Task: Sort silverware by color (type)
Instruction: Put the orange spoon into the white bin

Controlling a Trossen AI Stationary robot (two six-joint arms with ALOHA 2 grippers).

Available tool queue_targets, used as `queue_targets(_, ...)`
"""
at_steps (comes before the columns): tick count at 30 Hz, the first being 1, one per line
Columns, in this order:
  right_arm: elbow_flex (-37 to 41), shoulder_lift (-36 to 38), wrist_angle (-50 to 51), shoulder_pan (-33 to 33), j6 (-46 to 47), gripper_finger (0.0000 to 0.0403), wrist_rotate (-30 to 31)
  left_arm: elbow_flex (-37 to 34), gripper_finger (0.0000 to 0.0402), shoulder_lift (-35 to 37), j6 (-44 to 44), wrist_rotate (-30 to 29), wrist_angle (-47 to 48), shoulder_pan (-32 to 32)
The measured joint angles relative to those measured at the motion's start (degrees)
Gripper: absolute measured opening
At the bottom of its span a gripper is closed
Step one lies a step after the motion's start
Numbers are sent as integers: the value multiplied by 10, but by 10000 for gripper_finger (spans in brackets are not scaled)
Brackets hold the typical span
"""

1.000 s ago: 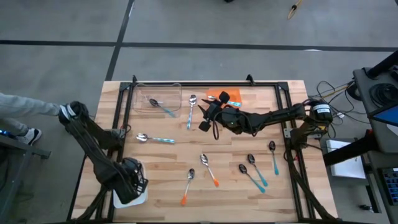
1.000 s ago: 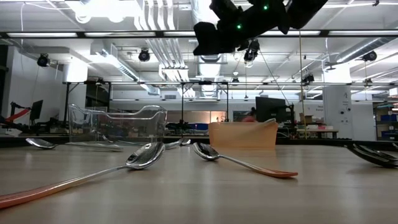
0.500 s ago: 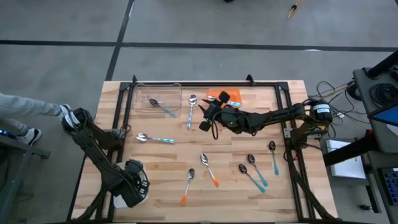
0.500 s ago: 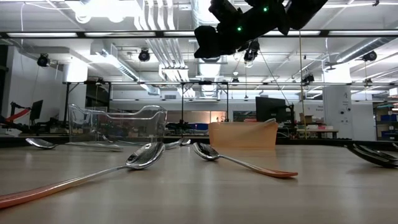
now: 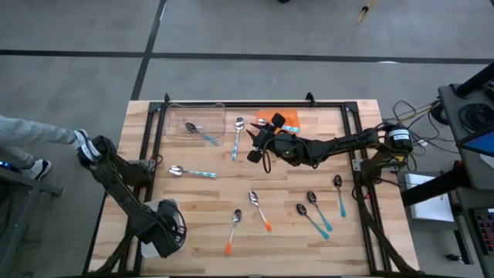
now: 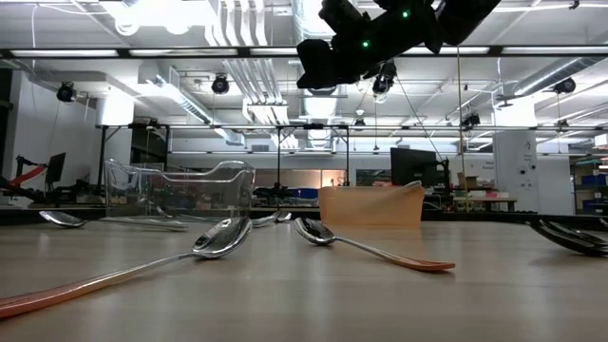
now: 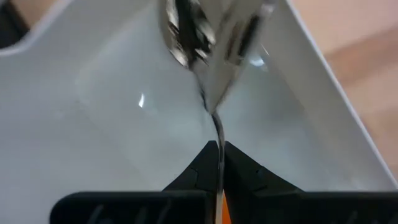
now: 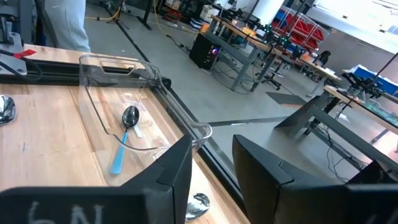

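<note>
My left gripper (image 5: 164, 232) is at the table's near left corner, over a white tray (image 5: 147, 249), shut on an orange-handled spoon (image 7: 199, 37). My right gripper (image 5: 253, 147) hangs open and empty above the table's middle, near a light-blue-handled spoon (image 5: 237, 137). One light-blue spoon (image 5: 201, 133) lies inside a clear container (image 5: 197, 106), another (image 5: 191, 173) on the boards. Two orange-handled spoons (image 5: 259, 209) (image 5: 233, 231) and three teal-handled dark spoons (image 5: 338, 194) (image 5: 313, 205) (image 5: 312, 220) lie flat toward the near edge. My left gripper pinches the spoon's thin silver stem (image 7: 217, 134) between its two fingers, just ahead of the orange handle (image 7: 224, 213), with the fingers along the spoon. The silver bowl points away from the gripper, inside the white tray (image 7: 93, 124); whether it touches the tray I cannot tell.
An orange container (image 5: 291, 120) stands at the far edge beside the clear container (image 6: 180, 190). A dark frame rail (image 5: 255, 104) borders the table. A person's trouser leg shows beyond the left edge. Bare boards lie between the left arm and the orange spoons.
My left gripper has moved down a little, carrying the spoon over the white tray, and has stayed shut. My right arm has kept still.
</note>
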State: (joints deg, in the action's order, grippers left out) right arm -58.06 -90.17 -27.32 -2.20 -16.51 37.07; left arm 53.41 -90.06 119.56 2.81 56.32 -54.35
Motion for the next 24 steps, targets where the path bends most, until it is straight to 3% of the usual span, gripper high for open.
queue_targets(14, 0, 0, 0, 0, 4, 104, -15, 1, 0, 32, -24, 14, -39, 0)
queue_targets(19, 0, 0, 0, 0, 15, 107, -160, 2, 0, 76, -36, -2, -39, 0)
queue_targets(24, 0, 0, 0, 0, 20, 101, -331, 2, 0, 126, -65, -73, -40, 0)
